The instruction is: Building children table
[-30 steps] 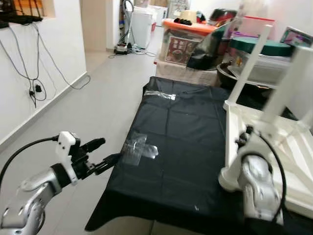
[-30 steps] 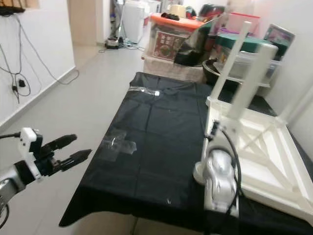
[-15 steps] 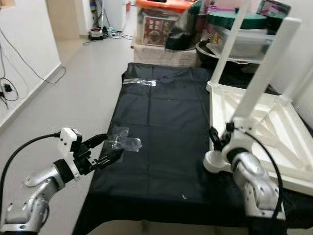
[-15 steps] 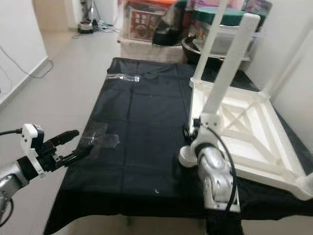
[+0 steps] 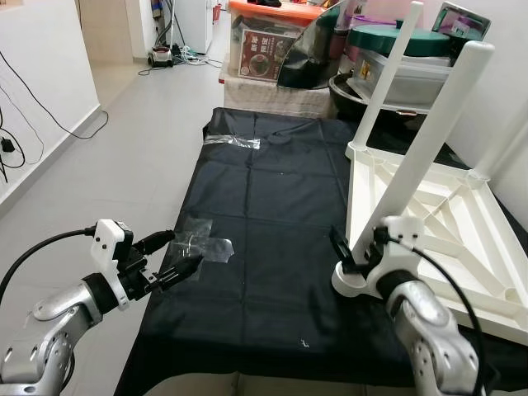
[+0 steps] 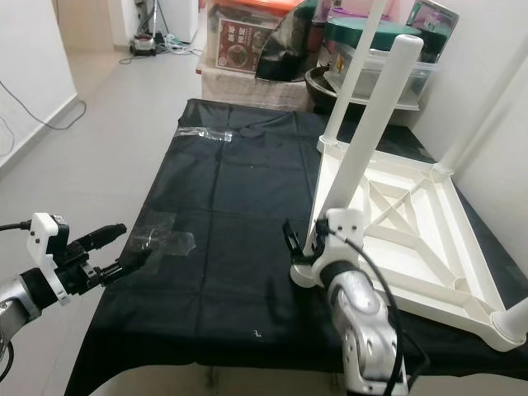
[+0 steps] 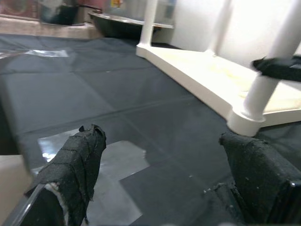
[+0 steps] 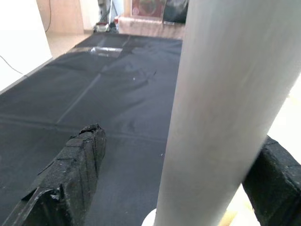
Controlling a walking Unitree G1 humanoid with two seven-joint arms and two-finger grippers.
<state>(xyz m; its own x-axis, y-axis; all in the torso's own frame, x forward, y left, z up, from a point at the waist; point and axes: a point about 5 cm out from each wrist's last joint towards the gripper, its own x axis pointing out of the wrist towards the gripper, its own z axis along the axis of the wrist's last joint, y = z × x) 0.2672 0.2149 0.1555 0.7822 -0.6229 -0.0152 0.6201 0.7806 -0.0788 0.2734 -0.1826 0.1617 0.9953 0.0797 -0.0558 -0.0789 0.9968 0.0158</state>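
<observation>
A white children's table (image 5: pixel 450 216) lies upside down on a black sheet (image 5: pixel 280 206), toward its right side. Its legs point up. My right gripper (image 6: pixel 307 247) is at the foot of the nearest leg (image 5: pixel 421 157), open, with one finger on each side of it. In the right wrist view the leg (image 8: pixel 221 94) rises between the fingers (image 8: pixel 75 174), and a gap shows on one side. My left gripper (image 5: pixel 180 252) hovers open at the sheet's left edge, beside a patch of clear tape (image 5: pixel 202 243). Nothing is between its fingers (image 7: pixel 75 160).
Storage boxes (image 5: pixel 272 58) and a green-lidded bin (image 5: pixel 404 66) crowd the floor beyond the sheet's far end. A white wall runs close along the right. Open tiled floor (image 5: pixel 124 140) lies to the left, and cables hang on the left wall. A second tape strip (image 5: pixel 233 142) lies near the sheet's far edge.
The camera has shifted over the second. My right wrist has turned, so its fingers now straddle the foot of the near leg. The left gripper stays open by the sheet's left edge.
</observation>
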